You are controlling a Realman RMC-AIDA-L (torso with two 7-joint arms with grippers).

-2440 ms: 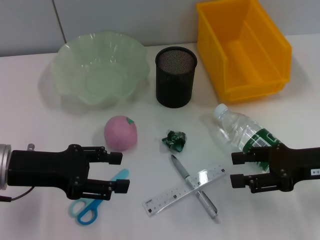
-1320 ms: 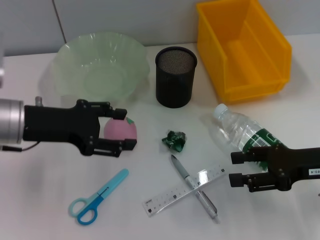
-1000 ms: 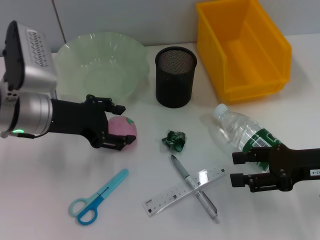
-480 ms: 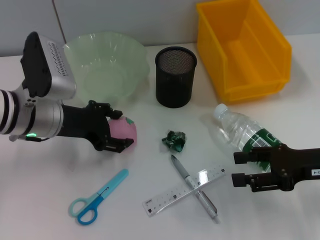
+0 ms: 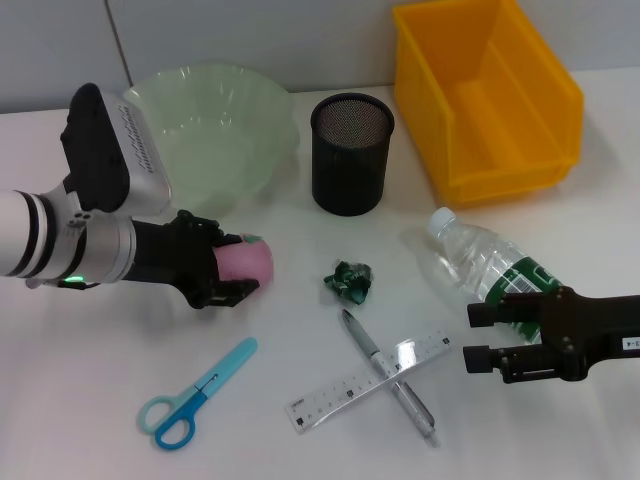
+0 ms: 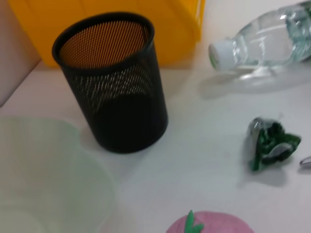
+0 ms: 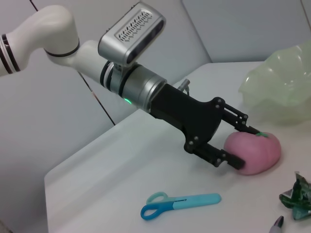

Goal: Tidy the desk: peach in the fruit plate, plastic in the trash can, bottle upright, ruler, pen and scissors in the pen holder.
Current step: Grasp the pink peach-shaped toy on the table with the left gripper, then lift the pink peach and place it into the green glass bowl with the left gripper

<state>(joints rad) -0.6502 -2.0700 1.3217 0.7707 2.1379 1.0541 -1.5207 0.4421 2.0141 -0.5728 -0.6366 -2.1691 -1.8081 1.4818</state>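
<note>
The pink peach [image 5: 258,262] lies on the table in front of the pale green fruit plate [image 5: 210,130]. My left gripper [image 5: 240,266] is open, its fingers straddling the peach close against its sides; the right wrist view shows this too, with the left gripper [image 7: 243,145] around the peach [image 7: 260,150]. The crumpled green plastic [image 5: 349,281] sits mid-table. A clear bottle [image 5: 485,262] lies on its side. My right gripper [image 5: 472,337] hangs open just in front of it. The ruler [image 5: 365,382] crosses the pen [image 5: 392,380]; blue scissors [image 5: 195,395] lie front left. The black mesh pen holder [image 5: 350,152] stands upright.
The yellow bin [image 5: 485,95] stands at the back right, beside the pen holder. The left arm's silver wrist [image 5: 105,170] overhangs the plate's near left rim. In the left wrist view the pen holder [image 6: 116,82], plastic [image 6: 269,143] and bottle [image 6: 262,36] lie beyond the peach [image 6: 209,225].
My left arm swung from the front left up to the peach, and its fingers slid around it. The right gripper has held still by the bottle.
</note>
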